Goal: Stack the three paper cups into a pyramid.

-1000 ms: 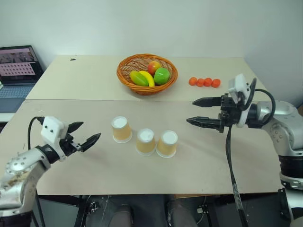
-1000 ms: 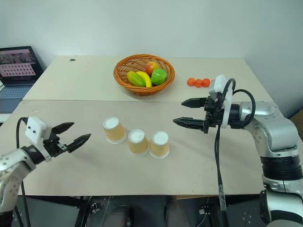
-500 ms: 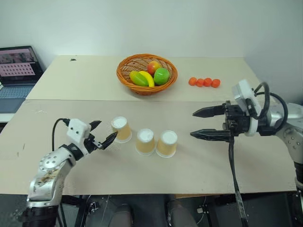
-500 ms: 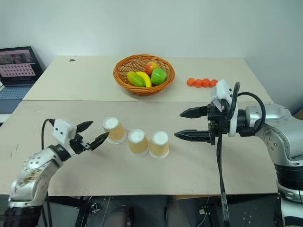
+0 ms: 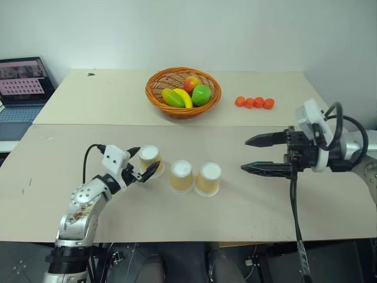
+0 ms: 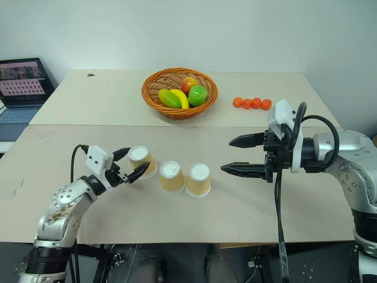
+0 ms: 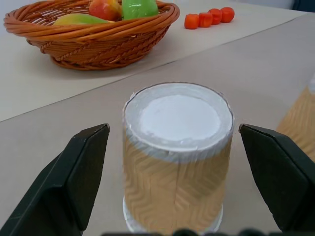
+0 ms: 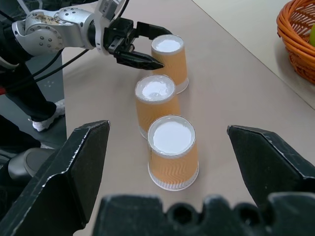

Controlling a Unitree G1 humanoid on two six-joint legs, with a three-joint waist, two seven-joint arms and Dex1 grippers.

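Note:
Three paper cups stand upside down in a row on the tan table: the left cup (image 5: 151, 160), the middle cup (image 5: 181, 175) and the right cup (image 5: 208, 178). No cup rests on another. My left gripper (image 5: 148, 157) is open and level, with one black finger on each side of the left cup (image 7: 177, 147); a gap shows on both sides, so nothing is gripped. My right gripper (image 5: 244, 155) is open, pointing left and hovering apart to the right of the right cup (image 8: 173, 152).
A wicker basket (image 5: 177, 112) of fruit sits at the back centre. To its right is a row of small orange balls (image 5: 254, 102). A laptop (image 5: 20, 82) stands off the table's far left. A seam (image 5: 88, 124) runs across the table behind the cups.
My left gripper has travelled right and away from me, from open table to astride the left cup. My right gripper has drawn back slightly to the right. The cups have not moved.

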